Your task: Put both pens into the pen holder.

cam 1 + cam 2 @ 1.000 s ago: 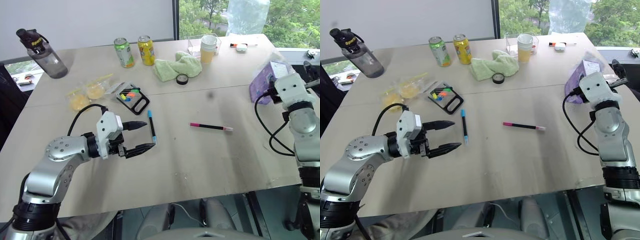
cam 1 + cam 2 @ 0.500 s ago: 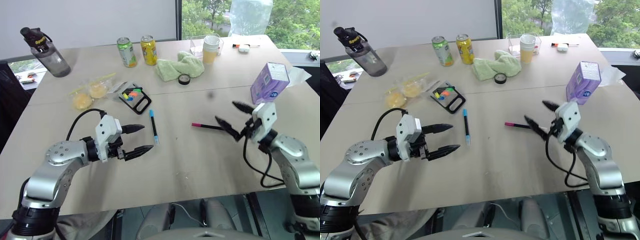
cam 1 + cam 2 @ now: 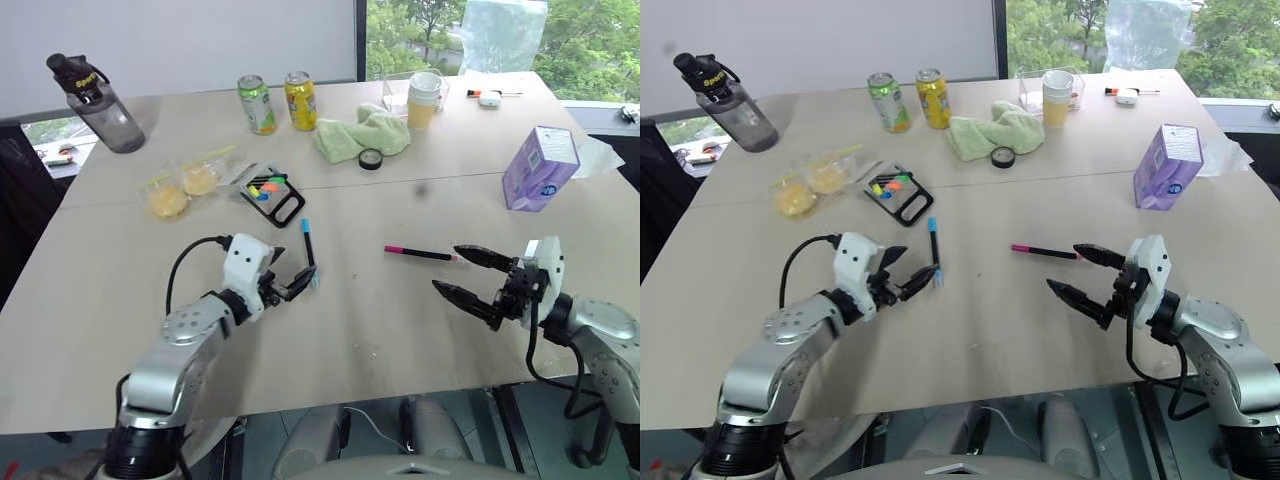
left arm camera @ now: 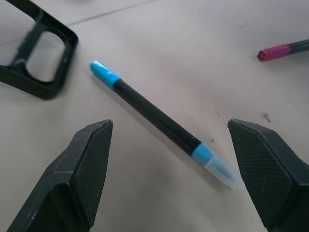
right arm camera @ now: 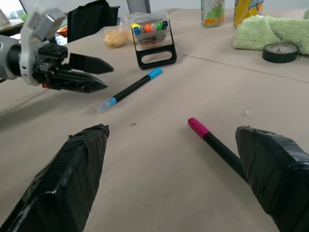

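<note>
Pincers both spread: left pincer [image 3: 296, 282] straddles the blue-capped pen [image 3: 308, 252] at frame centre-left; right pincer [image 3: 470, 275] flanks the pink-ended pen [image 3: 420, 253]. Pen holder [image 3: 268, 193] lies upper left.

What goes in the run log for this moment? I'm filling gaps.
left gripper: open, straddling blue-capped pen | right gripper: open, beside pink-ended pen | both pens on table | pen holder: several colour-capped markers in
</note>
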You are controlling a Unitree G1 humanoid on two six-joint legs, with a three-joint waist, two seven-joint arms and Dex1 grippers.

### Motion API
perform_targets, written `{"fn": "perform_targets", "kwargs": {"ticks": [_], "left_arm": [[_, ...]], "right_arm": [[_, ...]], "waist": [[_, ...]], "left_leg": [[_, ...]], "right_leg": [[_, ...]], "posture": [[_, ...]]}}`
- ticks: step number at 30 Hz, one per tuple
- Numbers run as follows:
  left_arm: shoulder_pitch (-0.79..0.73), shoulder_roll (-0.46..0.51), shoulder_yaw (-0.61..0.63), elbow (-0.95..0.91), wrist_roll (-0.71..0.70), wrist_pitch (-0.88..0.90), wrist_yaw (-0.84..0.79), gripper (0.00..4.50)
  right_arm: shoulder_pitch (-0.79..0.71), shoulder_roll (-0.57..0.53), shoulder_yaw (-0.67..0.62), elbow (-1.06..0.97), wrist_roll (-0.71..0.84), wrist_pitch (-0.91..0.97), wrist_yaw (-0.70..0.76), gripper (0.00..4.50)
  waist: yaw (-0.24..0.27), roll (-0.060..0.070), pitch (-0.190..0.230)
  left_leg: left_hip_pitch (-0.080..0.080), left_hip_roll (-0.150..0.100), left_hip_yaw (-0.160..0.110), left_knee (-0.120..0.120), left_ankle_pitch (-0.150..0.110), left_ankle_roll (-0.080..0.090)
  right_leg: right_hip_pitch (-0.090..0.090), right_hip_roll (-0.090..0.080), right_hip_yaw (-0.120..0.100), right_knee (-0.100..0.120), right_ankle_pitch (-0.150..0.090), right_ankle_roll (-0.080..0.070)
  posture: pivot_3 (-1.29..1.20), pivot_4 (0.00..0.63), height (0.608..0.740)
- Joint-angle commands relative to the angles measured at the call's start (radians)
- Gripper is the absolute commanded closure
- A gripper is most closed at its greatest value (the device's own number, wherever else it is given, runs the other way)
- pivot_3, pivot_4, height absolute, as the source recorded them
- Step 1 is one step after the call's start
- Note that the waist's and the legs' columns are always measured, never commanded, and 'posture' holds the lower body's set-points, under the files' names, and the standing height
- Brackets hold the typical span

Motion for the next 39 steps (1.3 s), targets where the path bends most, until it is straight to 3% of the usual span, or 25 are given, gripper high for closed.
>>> {"fn": "perform_targets", "kwargs": {"ticks": [1, 7, 15, 21, 24, 31, 32, 39], "left_arm": [[0.002, 0.006, -0.006, -0.068, -0.022, -0.012, -0.032, 0.58], [0.006, 0.064, 0.040, -0.068, -0.100, -0.095, -0.215, 0.58], [0.045, 0.328, 0.138, -0.143, -0.241, -0.074, -0.510, 0.58], [0.086, 0.422, 0.210, -0.184, -0.313, -0.052, -0.582, 0.58], [0.091, 0.426, 0.210, -0.192, -0.312, -0.050, -0.571, 0.58], [0.094, 0.422, 0.195, -0.198, -0.308, -0.045, -0.548, 0.58], [0.089, 0.423, 0.192, -0.192, -0.304, -0.044, -0.545, 0.58], [-0.002, 0.386, 0.172, -0.111, -0.314, -0.009, -0.492, 0.58]], "right_arm": [[0.013, -0.004, -0.015, -0.027, -0.036, -0.051, 0.012, 0.03], [-0.019, -0.018, -0.003, 0.032, -0.195, -0.067, -0.089, 0.03], [-0.190, -0.067, 0.107, 0.180, -0.290, 0.007, -0.042, 0.03], [-0.296, -0.063, 0.175, 0.298, -0.336, 0.094, -0.030, 0.03], [-0.307, -0.075, 0.189, 0.322, -0.342, 0.132, -0.008, 0.95], [-0.296, -0.068, 0.171, 0.320, -0.355, 0.092, -0.018, 4.18], [-0.289, -0.066, 0.167, 0.311, -0.353, 0.088, -0.019, 4.47], [-0.233, -0.052, 0.112, 0.186, -0.287, 0.138, -0.038, 4.48]], "waist": [[0.002, 0.000, 0.000], [0.008, 0.000, 0.000], [0.001, 0.000, 0.000], [0.003, 0.000, 0.000], [0.006, 0.000, 0.001], [0.007, 0.000, 0.001], [0.007, 0.000, 0.001], [0.009, 0.000, 0.001]], "left_leg": [[0.000, 0.000, 0.000, 0.000, 0.000, 0.000], [0.000, 0.000, 0.000, 0.000, 0.000, 0.000], [0.000, 0.000, 0.001, 0.000, 0.000, 0.000], [-0.001, 0.000, 0.000, -0.002, 0.000, 0.000], [-0.001, 0.000, 0.000, -0.002, 0.000, 0.000], [-0.001, 0.000, 0.000, -0.002, 0.000, 0.000], [-0.001, 0.000, 0.000, -0.002, 0.000, 0.000], [-0.001, 0.000, 0.000, -0.002, 0.000, 0.000]], "right_leg": [[0.000, 0.000, 0.000, 0.000, 0.000, 0.000], [0.000, 0.000, 0.000, 0.000, 0.000, 0.000], [-0.001, 0.000, 0.000, 0.000, 0.000, 0.000], [-0.001, 0.000, 0.000, -0.002, 0.000, 0.000], [-0.001, 0.000, 0.000, -0.002, 0.000, 0.000], [-0.001, 0.000, 0.000, -0.002, 0.000, 0.000], [-0.001, 0.000, 0.000, -0.002, 0.000, 0.000], [-0.001, 0.000, 0.000, -0.002, 0.000, 0.000]], "posture": [[0.00, 0.150, 0.740], [0.00, 0.150, 0.740], [0.00, 0.150, 0.740], [0.00, 0.150, 0.740], [0.00, 0.150, 0.740], [0.00, 0.150, 0.740], [0.00, 0.150, 0.740], [0.00, 0.150, 0.740]]}}
